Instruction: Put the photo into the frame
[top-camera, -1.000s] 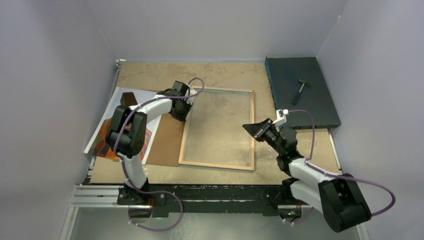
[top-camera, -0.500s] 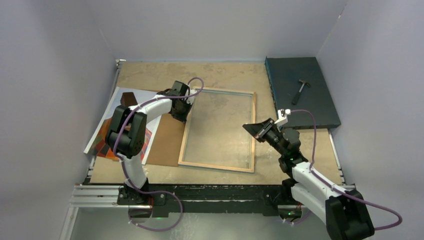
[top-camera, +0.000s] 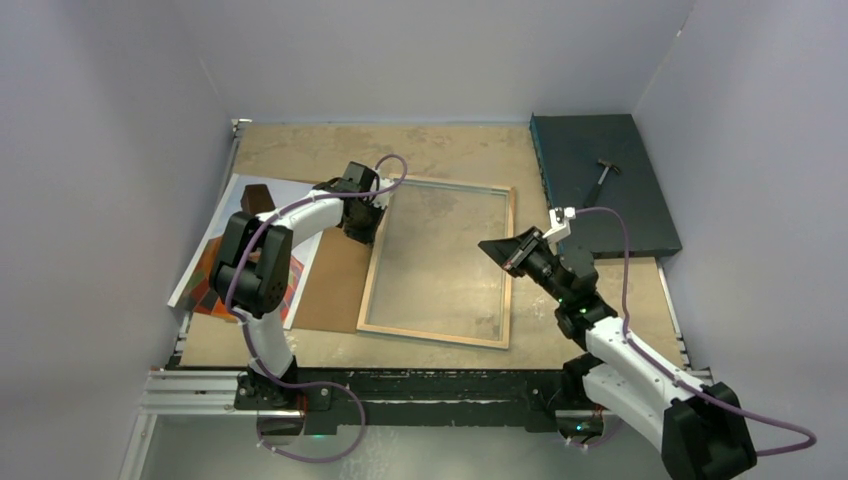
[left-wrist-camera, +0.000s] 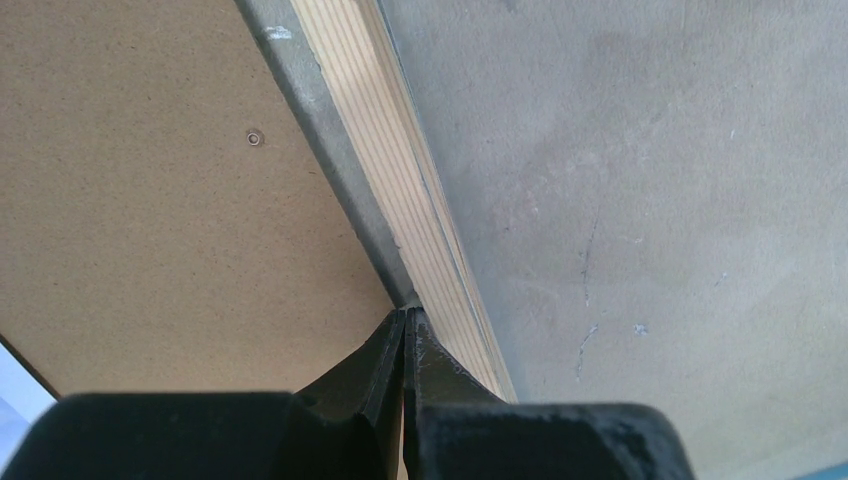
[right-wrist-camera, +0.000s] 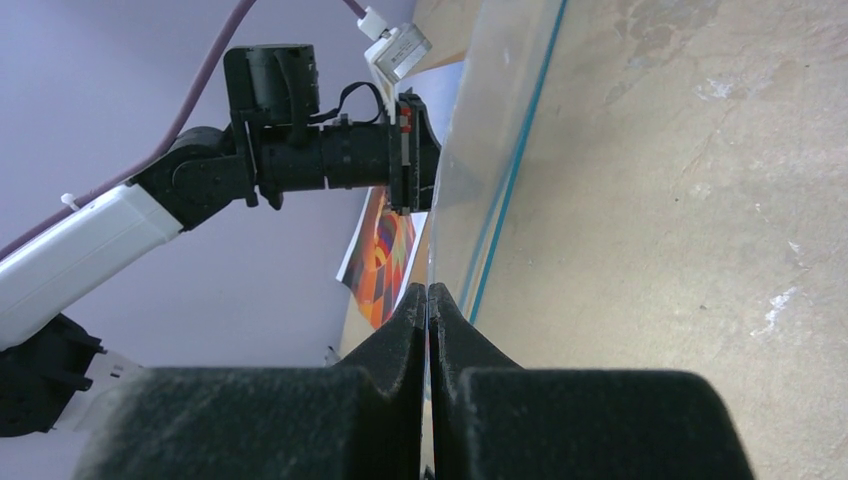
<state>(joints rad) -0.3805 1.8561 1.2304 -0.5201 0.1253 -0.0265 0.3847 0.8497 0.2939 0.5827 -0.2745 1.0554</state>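
Tabletop (top-camera: 300, 145) centre held the frame (top-camera: 430, 334), wood side up and empty; the photo (top-camera: 203, 283) lay apart at the left, not yet inserted. The left gripper, at the left frame rail, and the right gripper (right-wrist-camera: 428, 295), raised above the frame, were pinched shut.

Three plain walls close the space in: a back wall (top-camera: 430, 60), a left wall (top-camera: 90, 200) and a right wall (top-camera: 760, 200), all pale lavender-grey and bare. Between them lies a table (top-camera: 300, 145) topped with tan fibreboard, scuffed and blotched with paler patches. A dark teal slab (top-camera: 640, 215) sits in its far right corner, against the right wall, with a small hammer (top-camera: 603, 180) on it. A black rail (top-camera: 450, 385) runs along the near edge, with a silver bar (top-camera: 190, 390) at its left end. The light is soft and even.
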